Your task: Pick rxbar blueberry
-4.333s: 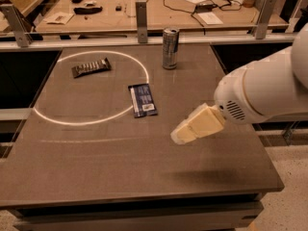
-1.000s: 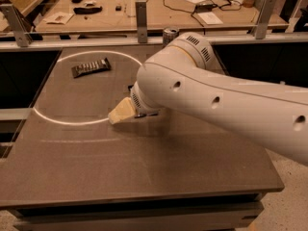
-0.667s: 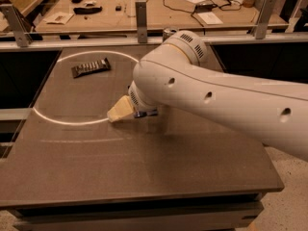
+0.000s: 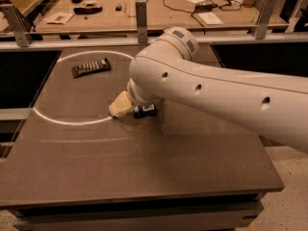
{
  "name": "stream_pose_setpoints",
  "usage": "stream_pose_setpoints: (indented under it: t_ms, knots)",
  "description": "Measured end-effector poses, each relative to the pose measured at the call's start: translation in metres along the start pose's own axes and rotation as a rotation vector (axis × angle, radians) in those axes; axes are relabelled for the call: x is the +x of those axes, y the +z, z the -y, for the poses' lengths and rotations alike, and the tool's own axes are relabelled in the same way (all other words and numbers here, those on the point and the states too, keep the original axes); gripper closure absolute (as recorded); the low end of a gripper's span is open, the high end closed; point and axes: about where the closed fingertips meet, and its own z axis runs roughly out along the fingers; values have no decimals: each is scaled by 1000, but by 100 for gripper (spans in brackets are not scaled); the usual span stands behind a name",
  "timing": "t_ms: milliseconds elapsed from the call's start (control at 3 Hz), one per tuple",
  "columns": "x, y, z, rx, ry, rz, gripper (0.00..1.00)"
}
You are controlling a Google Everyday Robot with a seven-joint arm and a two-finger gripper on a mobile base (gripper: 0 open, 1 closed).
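The rxbar blueberry (image 4: 146, 110) lies on the dark table (image 4: 159, 162) near its middle. Only its near end, dark with a white patch, shows from under my arm. My gripper (image 4: 121, 105) is low over the table just left of that end, its cream tip pointing left toward the white circle line (image 4: 67, 121). My large white arm (image 4: 216, 90) comes in from the right and covers the rest of the bar.
A brownish-black ridged snack bar (image 4: 90, 67) lies at the back left inside the white circle. The silver can is hidden behind my arm. A metal rail (image 4: 141, 15) and a cluttered bench stand behind the table.
My arm swung from the right side of the table leftward over the blue bar, hiding the bar and the can. In the last second the gripper barely moved.
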Motion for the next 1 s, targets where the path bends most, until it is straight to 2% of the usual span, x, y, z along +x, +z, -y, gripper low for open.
stream_pose_setpoints:
  t_ms: [667, 1000]
  knots:
    - [-8, -11, 1, 0, 0, 0, 87]
    - [-9, -13, 1, 0, 0, 0, 100]
